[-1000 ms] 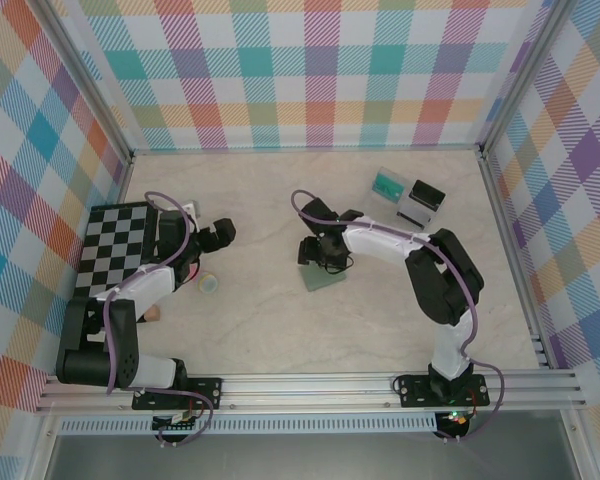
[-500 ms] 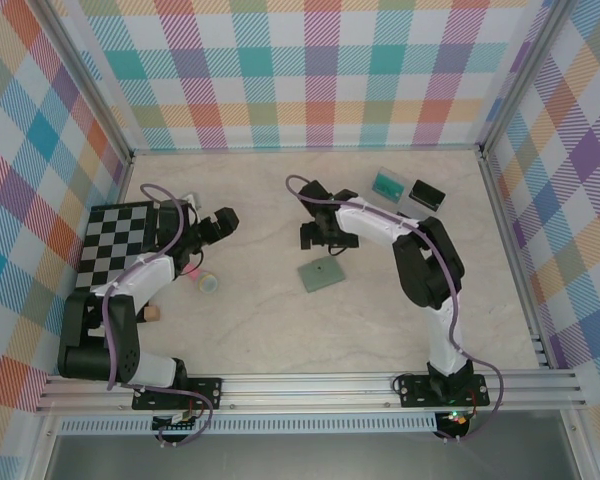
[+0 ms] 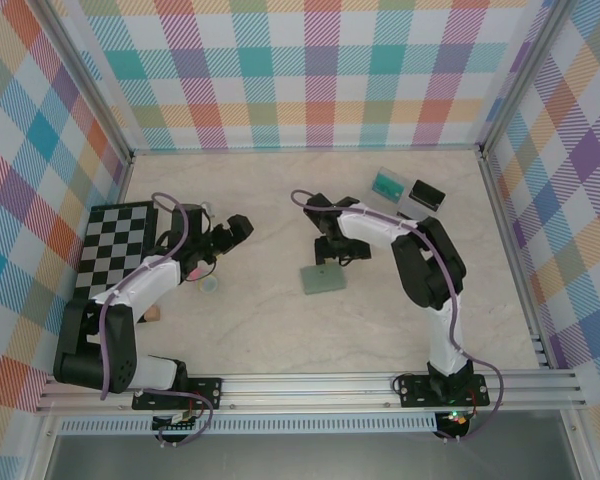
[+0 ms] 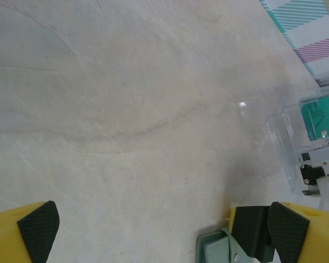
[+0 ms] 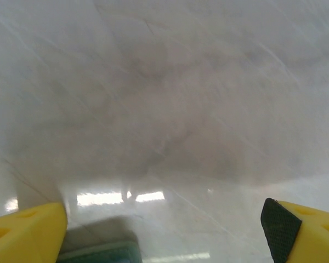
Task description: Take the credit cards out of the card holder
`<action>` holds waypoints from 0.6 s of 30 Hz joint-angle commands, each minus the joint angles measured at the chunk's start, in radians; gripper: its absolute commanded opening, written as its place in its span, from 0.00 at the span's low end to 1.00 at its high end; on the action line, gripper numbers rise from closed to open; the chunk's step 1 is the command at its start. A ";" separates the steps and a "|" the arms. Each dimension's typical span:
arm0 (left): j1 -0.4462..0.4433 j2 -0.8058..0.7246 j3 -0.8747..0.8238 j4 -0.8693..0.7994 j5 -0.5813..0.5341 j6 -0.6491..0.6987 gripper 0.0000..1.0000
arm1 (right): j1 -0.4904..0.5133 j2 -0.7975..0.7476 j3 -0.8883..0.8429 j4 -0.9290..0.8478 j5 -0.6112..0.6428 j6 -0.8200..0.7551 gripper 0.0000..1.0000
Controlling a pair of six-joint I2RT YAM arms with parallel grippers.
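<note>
Grey-teal card holder [image 3: 323, 278] turned slightly; right gripper [image 3: 327, 258] back, seemingly above it.

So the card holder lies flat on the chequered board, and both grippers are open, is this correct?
No: the card holder lies flat on the table, by the right gripper, not on the chequered board; the top external view shows it. The left gripper and the right are both open, as you said.

pale marble table [image 4: 126, 109] seen past the left gripper [image 4: 164, 227], its yellow fingers spread wide. a grey-teal card holder [image 4: 216, 252] corner shows at the bottom edge. a clear tray [image 4: 288, 148] with something teal inside sits at the right.
</note>
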 commanded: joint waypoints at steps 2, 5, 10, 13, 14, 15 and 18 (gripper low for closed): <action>-0.051 -0.027 -0.018 -0.045 0.034 -0.070 0.99 | -0.004 -0.085 -0.100 -0.086 -0.021 0.050 0.92; -0.090 -0.037 -0.037 -0.059 0.039 -0.120 0.97 | 0.004 -0.156 -0.185 -0.077 -0.083 0.086 0.91; -0.182 -0.060 -0.083 -0.089 0.033 -0.213 0.90 | 0.032 -0.248 -0.311 -0.017 -0.240 0.119 0.88; -0.247 -0.084 -0.124 -0.091 0.020 -0.289 0.85 | 0.036 -0.288 -0.342 -0.002 -0.288 0.090 0.85; -0.273 -0.091 -0.137 -0.089 0.015 -0.316 0.83 | 0.035 -0.309 -0.346 -0.005 -0.272 0.076 0.84; -0.293 -0.100 -0.147 -0.086 0.009 -0.336 0.79 | 0.033 -0.328 -0.346 -0.008 -0.258 0.065 0.84; -0.363 -0.121 -0.173 -0.084 -0.008 -0.388 0.70 | 0.013 -0.380 -0.343 0.006 -0.270 0.028 0.81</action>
